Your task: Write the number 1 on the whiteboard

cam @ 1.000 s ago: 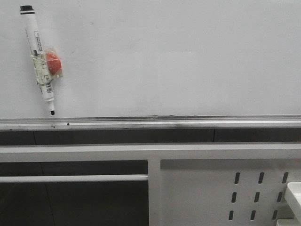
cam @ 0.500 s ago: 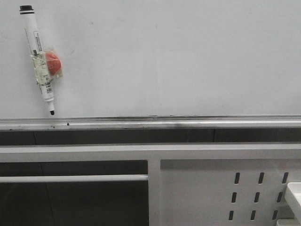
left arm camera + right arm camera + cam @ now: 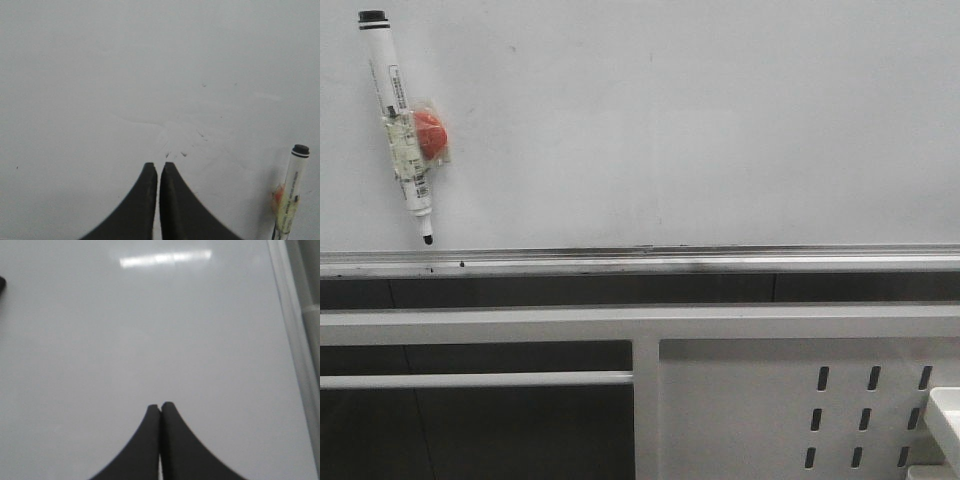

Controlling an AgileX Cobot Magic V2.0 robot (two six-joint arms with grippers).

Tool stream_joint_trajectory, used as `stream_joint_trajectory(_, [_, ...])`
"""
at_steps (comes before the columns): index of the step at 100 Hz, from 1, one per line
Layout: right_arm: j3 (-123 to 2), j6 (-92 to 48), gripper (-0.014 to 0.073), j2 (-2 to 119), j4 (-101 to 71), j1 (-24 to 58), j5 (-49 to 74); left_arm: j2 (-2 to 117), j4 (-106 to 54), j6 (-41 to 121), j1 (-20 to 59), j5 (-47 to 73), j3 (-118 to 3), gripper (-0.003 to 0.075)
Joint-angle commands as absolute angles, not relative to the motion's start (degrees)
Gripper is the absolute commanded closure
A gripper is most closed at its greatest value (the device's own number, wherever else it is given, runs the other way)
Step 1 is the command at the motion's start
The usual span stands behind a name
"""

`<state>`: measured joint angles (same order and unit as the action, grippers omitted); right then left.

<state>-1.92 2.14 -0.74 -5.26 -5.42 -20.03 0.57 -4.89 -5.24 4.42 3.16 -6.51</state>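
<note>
The whiteboard [image 3: 700, 130] fills the upper half of the front view, its silver rail [image 3: 640, 262] running along its lower edge. No stroke of a 1 shows on it. A marker [image 3: 398, 125] hangs tilted at the upper left of the frame, a red magnet [image 3: 431, 134] just beside it. Neither gripper appears in the front view. In the wrist views, the left gripper [image 3: 158, 167] is clenched on nothing, facing the board, with the marker at the frame's lower right, apart from it. The right gripper [image 3: 160, 407] is likewise clenched, facing bare board.
</note>
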Motion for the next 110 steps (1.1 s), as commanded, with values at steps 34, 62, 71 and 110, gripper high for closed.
stream_joint_trajectory(34, [-25.0, 7.5, 0.0663, 5.1, -5.4, -5.8, 21.2, 20.0, -5.8, -5.6, 4.3, 2.6, -22.3, 0.074])
stream_joint_trajectory(62, [-28.4, -3.8, 0.0663, 10.3, -9.3, -5.8, 26.3, 26.5, -6.0, -5.6, 4.3, 2.1, -22.1, 0.074])
stream_joint_trajectory(71, [-30.5, -9.0, 0.0663, 14.4, -11.5, -3.5, 27.4, 28.8, -6.0, -5.6, 4.4, 0.5, -21.8, 0.0739])
stream_joint_trajectory(110, [-28.7, -8.9, 0.0663, 28.1, -13.2, 7.7, 22.2, 33.1, -10.7, -5.6, 4.5, -2.0, -21.8, 0.0228])
